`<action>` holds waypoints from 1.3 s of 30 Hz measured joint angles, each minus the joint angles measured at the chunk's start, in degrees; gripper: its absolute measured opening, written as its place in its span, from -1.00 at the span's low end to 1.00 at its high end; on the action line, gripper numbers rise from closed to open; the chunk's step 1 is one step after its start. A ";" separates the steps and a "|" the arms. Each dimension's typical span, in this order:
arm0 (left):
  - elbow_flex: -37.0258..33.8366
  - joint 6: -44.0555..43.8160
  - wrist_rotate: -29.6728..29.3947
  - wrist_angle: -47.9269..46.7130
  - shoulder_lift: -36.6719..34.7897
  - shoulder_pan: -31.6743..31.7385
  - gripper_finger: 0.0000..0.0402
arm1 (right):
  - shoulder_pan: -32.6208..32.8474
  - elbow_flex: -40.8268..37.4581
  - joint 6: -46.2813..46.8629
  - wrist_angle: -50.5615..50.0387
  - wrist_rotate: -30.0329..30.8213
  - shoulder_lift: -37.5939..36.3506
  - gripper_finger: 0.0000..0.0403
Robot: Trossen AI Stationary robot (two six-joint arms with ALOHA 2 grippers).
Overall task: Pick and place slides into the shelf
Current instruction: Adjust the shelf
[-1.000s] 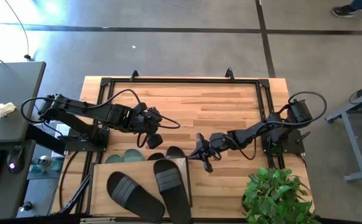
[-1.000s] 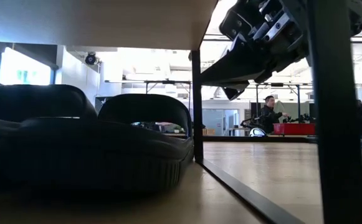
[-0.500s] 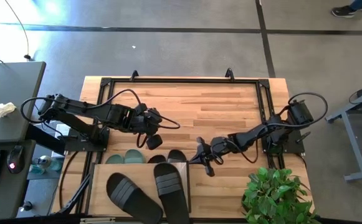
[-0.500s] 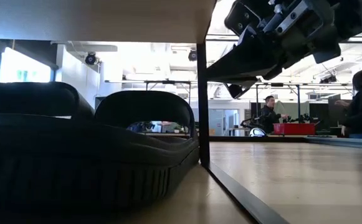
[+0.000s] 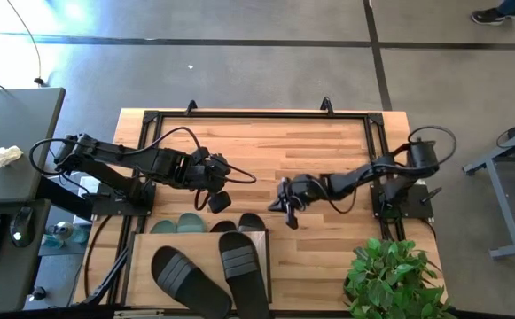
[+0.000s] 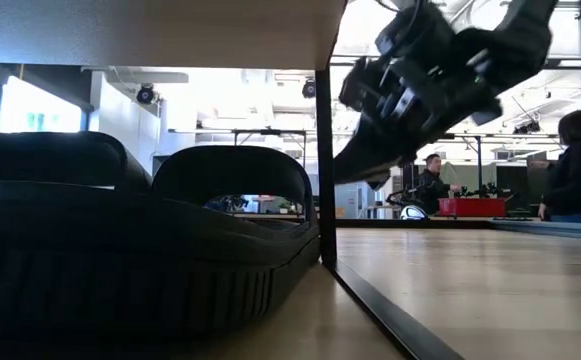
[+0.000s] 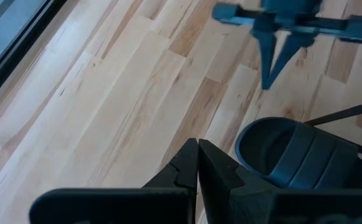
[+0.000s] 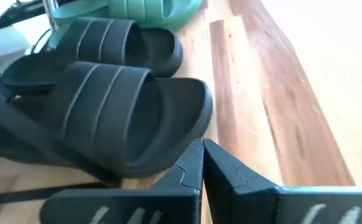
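Note:
The shelf (image 5: 142, 266) stands at the table's near edge and carries two black slides (image 5: 186, 279) (image 5: 244, 264) on its top board. On its lower level lie two more black slides (image 8: 124, 118) (image 8: 118, 46) and the green pair (image 8: 149, 9), their ends sticking out at the far side (image 5: 251, 221) (image 5: 177, 221). My right gripper (image 5: 291, 217) (image 8: 202, 165) is shut, just beyond the black slide's end and raised above the table (image 6: 385, 165). My left gripper (image 5: 220, 202) (image 7: 197, 165) is shut and hovers over the table beside the other black slide (image 7: 299, 158).
A potted plant (image 5: 394, 279) stands at the near right corner. The shelf's dark post (image 6: 325, 150) rises beside the black slide. Bare tabletop (image 5: 310, 151) stretches toward the far edge. People show in the room beyond the table (image 6: 570, 165).
My right gripper first moved toward the shelf, and the shelf shifted slightly toward the near edge. Then the gripper drew back toward the far edge, sank and tipped. The left arm kept still.

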 joint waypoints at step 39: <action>0.02 1.93 -0.07 0.02 0.02 0.02 -0.99 | 1.44 15.26 -4.65 -2.18 -0.17 18.90 -1.00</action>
